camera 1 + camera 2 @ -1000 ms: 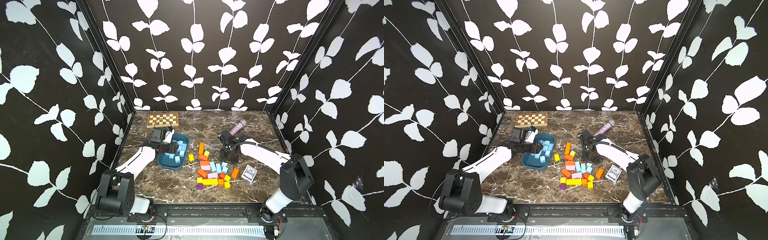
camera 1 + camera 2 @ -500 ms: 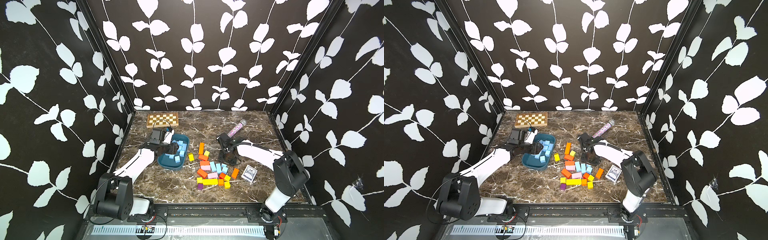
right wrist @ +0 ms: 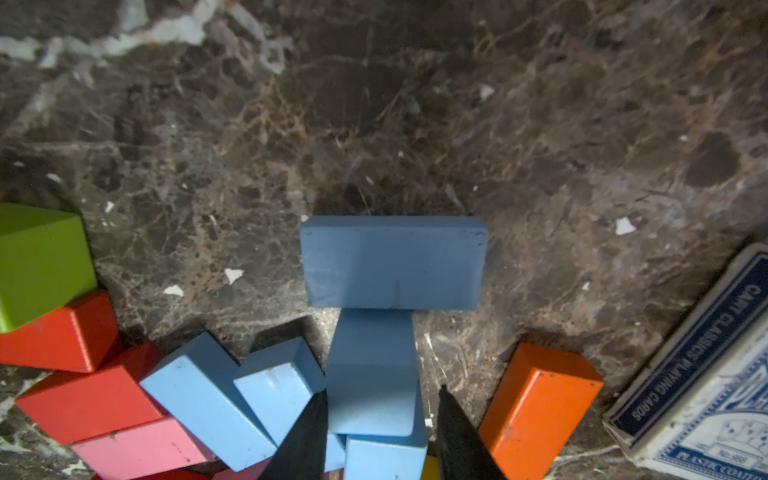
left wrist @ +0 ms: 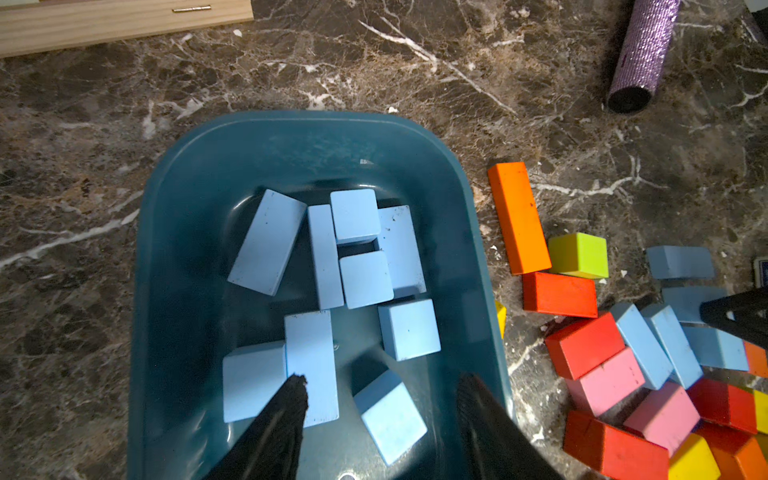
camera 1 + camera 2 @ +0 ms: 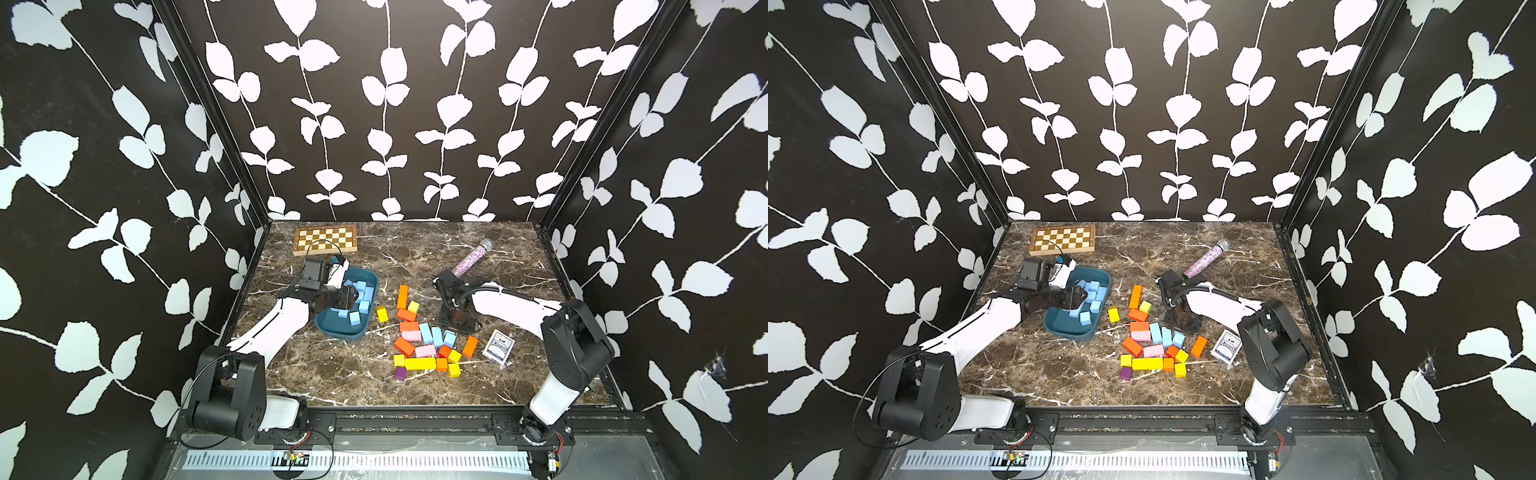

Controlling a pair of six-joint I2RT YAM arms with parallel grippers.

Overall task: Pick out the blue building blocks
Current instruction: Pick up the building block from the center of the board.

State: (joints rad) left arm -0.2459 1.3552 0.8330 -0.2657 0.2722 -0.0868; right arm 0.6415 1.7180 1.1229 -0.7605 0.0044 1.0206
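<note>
The blue building blocks [image 4: 266, 243] are pale sky-toned; the tray [image 4: 469, 232] dark teal; the other blocks [image 4: 517, 218] are orange, red, pink, yellow, purple. The table [image 5: 415, 257] is white-veined brown marble, the chessboard [image 5: 325, 240] tan-and-cream checks, the tube [image 5: 471, 258] glittery purple, the walls [image 5: 374, 104] black with white leaves.

Left tool [image 4: 381, 377] spread wide; right tool [image 3: 382, 391] narrower, only the right lowered

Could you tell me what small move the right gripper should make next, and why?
I would probably close the right gripper on the blue block between its fingers: they flank it, a slim gap showing on one side, so it is not gripped yet. It belongs with the blue blocks in the teal tray.
</note>
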